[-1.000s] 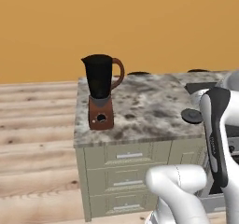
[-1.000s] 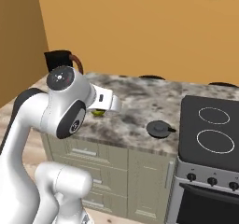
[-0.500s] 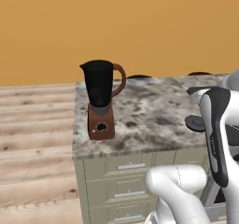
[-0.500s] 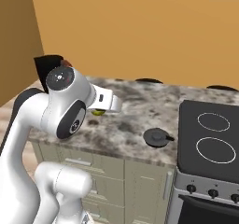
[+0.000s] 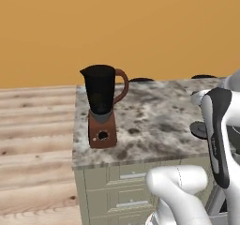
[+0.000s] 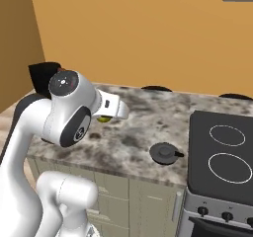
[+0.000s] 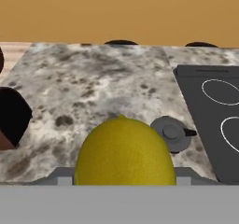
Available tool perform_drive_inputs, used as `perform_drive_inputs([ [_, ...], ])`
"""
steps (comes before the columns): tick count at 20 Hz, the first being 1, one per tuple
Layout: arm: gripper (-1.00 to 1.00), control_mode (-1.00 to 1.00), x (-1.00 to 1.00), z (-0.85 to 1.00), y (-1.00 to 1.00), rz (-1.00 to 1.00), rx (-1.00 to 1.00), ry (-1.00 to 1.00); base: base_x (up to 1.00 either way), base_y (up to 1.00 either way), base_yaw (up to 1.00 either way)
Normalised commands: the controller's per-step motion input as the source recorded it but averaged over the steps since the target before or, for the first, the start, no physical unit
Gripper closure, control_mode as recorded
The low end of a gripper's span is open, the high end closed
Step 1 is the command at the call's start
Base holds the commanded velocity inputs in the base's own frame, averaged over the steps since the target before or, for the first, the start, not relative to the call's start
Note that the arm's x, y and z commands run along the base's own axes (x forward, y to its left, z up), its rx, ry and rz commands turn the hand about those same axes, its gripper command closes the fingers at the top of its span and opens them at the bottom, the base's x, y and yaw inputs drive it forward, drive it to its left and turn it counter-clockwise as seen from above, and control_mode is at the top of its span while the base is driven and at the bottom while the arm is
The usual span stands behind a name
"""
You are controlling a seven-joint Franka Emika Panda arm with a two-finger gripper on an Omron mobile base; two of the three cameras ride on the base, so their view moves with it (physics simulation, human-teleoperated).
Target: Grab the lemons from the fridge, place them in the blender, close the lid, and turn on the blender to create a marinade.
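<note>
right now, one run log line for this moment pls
stage: carrying lemon to blender | gripper: shut on lemon | blender: on counter, open top | lid: on counter beside stove

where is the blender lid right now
The lid lies flat on the marble counter, just left of the stove in the right base view, well apart from the blender.
</note>
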Motion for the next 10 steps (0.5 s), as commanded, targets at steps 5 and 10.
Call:
perform_drive_inputs([
  [5, 1.00, 1.00, 0.00, 0.00, 0.00, 0.00, 0.00, 0.00, 0.33, 0.12, 0.00],
  [10, 1.00, 1.00, 0.00, 0.00, 0.00, 0.00, 0.00, 0.00, 0.33, 0.12, 0.00],
])
